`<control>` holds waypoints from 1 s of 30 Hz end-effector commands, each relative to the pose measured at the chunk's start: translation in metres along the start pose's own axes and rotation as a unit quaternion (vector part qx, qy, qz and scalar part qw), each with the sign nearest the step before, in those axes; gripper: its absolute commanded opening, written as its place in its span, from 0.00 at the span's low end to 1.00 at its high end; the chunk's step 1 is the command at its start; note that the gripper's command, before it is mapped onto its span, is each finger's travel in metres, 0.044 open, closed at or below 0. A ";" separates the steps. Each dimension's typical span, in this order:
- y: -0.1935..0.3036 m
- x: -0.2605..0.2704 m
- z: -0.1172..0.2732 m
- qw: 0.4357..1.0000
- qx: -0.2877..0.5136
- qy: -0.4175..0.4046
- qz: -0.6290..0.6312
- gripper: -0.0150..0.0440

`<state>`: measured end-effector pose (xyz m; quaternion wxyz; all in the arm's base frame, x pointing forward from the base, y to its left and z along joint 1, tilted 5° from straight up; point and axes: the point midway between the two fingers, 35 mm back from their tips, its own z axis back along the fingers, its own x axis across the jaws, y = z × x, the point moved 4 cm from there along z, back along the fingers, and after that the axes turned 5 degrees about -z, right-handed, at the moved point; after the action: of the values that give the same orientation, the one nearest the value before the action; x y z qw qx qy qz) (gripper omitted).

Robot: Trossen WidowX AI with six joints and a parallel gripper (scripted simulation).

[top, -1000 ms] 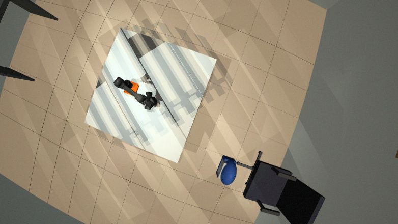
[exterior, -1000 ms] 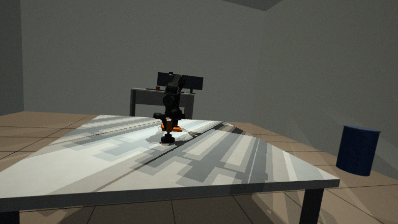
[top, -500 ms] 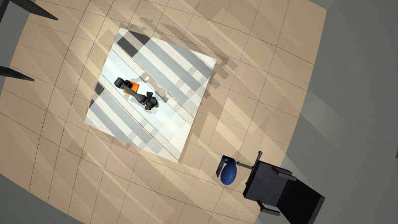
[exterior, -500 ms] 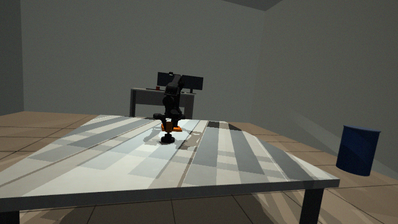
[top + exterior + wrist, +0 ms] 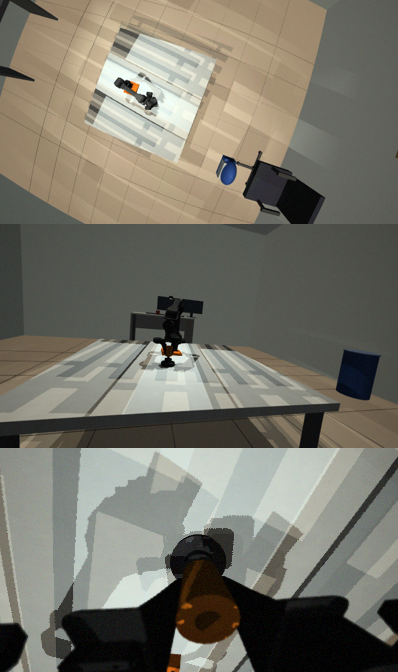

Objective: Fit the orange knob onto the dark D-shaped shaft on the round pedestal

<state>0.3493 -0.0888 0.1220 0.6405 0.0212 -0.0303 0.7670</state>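
Observation:
The orange knob (image 5: 168, 350) (image 5: 207, 634) is upright between the fingers of my gripper (image 5: 168, 353) (image 5: 201, 581), which is shut on its sides. The round black pedestal (image 5: 167, 363) (image 5: 186, 545) stands on the table directly below. In the exterior view, the dark shaft (image 5: 168, 358) rises from it to the knob's lower end, and the knob's body is clearly above the pedestal. I cannot tell whether knob and shaft touch. In the wrist view the knob covers the shaft. In the top view the arm hides knob and pedestal. The flat sides are not visible.
The arm's base stands at an orange plate (image 5: 134, 86) (image 5: 178, 353) on the pale table (image 5: 172, 111) (image 5: 233, 409), behind the pedestal in the exterior view. Striped shadows cross the table. A blue bin (image 5: 228, 174) (image 5: 357, 375) and an office chair (image 5: 269, 184) are off the table.

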 end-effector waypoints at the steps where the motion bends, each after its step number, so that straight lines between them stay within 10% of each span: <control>1: 0.002 0.000 0.004 1.000 0.000 0.003 0.006 0.25; 30: 0.000 -0.001 0.000 0.994 0.000 0.003 0.106 0.25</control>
<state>0.3486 -0.0887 0.1219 0.5570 0.0188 -0.0321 0.8297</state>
